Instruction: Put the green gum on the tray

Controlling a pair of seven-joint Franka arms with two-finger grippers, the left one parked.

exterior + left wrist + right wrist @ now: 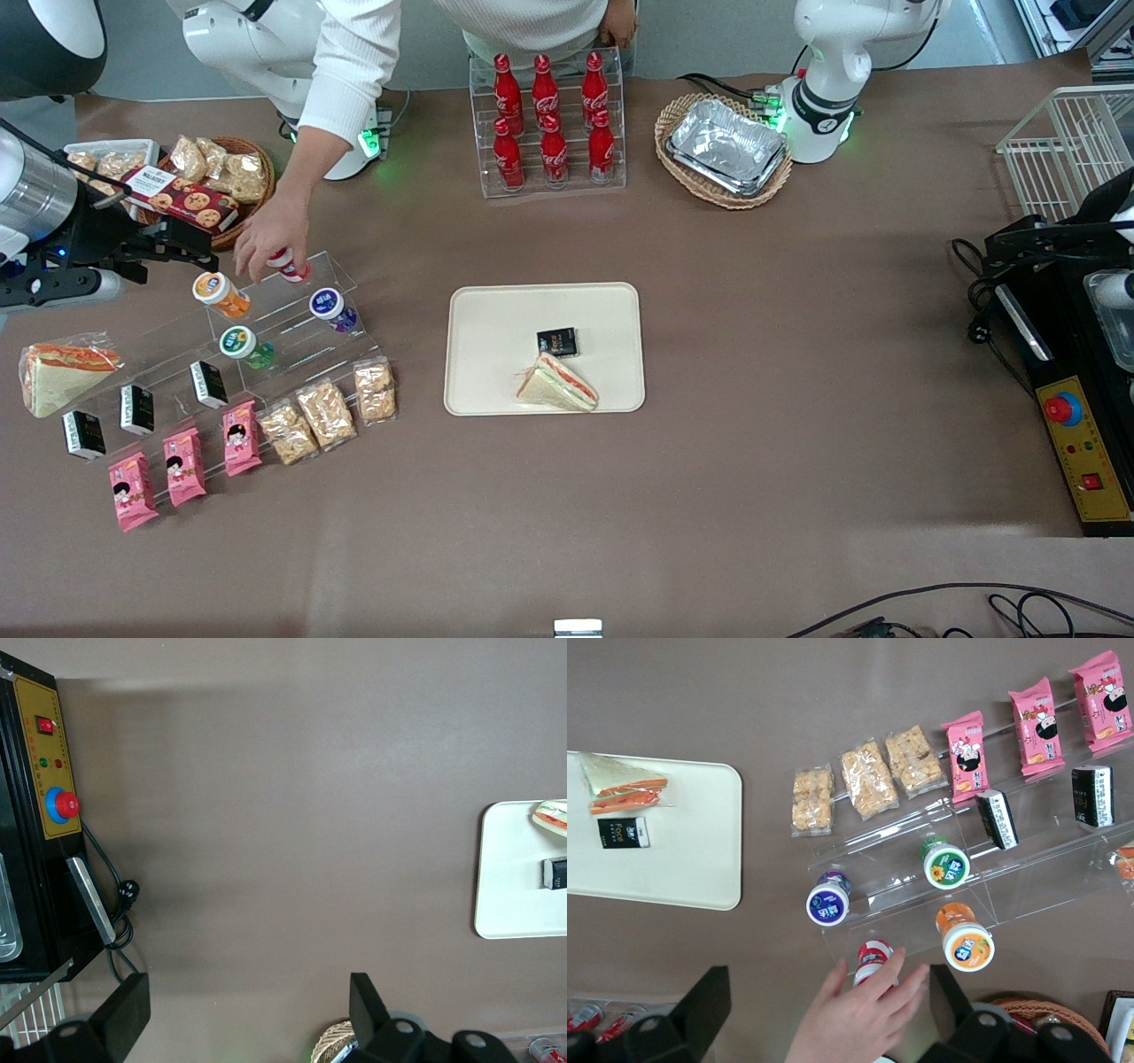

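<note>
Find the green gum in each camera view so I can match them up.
Front: green gum on the clear rack, nearer the camera than the orange gum.
Right wrist: green gum, with the open tool above the rack.
Left wrist: not in view.
Shared landmark: tray.

Even, bright overhead light; soft shadows on the bench (753, 372). Foil trays (728, 146) glare. Claw (824, 1014) fingers look slightly blurred, perhaps defocused.
</note>
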